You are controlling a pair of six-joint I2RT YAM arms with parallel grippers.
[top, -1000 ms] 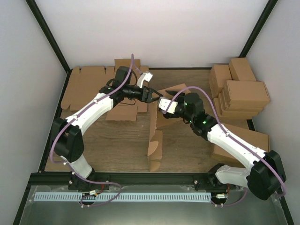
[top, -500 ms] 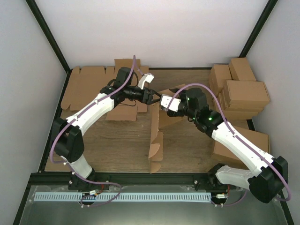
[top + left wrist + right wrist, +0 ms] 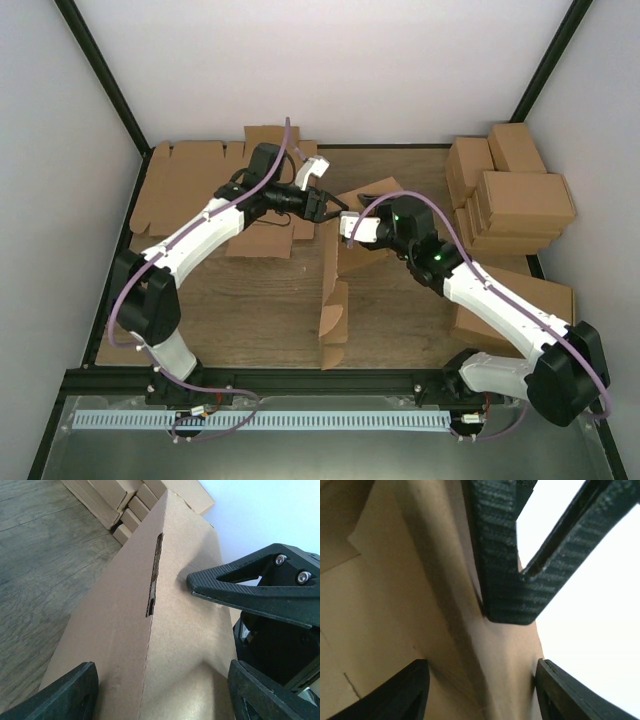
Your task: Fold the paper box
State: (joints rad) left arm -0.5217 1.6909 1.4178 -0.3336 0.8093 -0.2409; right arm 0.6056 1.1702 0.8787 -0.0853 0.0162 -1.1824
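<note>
The paper box (image 3: 335,268) stands half-folded at the table's middle, one long wall upright with flaps hanging toward the near edge. My left gripper (image 3: 326,208) reaches in from the left at the wall's far end. In the left wrist view its jaws (image 3: 167,695) stand wide, straddling a creased cardboard ridge (image 3: 130,620) with a slot. My right gripper (image 3: 344,223) meets it from the right. Its open jaws (image 3: 482,692) bracket a raised fold of the box (image 3: 395,610), the right fingertip (image 3: 570,695) at the cardboard's edge. Each wrist view shows the other gripper's finger (image 3: 250,587) against the cardboard.
A bundle of flat notched cardboard sheets (image 3: 190,185) lies at the back left. Several closed brown cartons (image 3: 510,195) are piled at the back right, with a larger one (image 3: 525,300) under the right arm. Black frame posts run along the sides.
My right gripper turned a little, ending slightly further right against the box's far end, and its jaws narrowed. The left arm held still.
</note>
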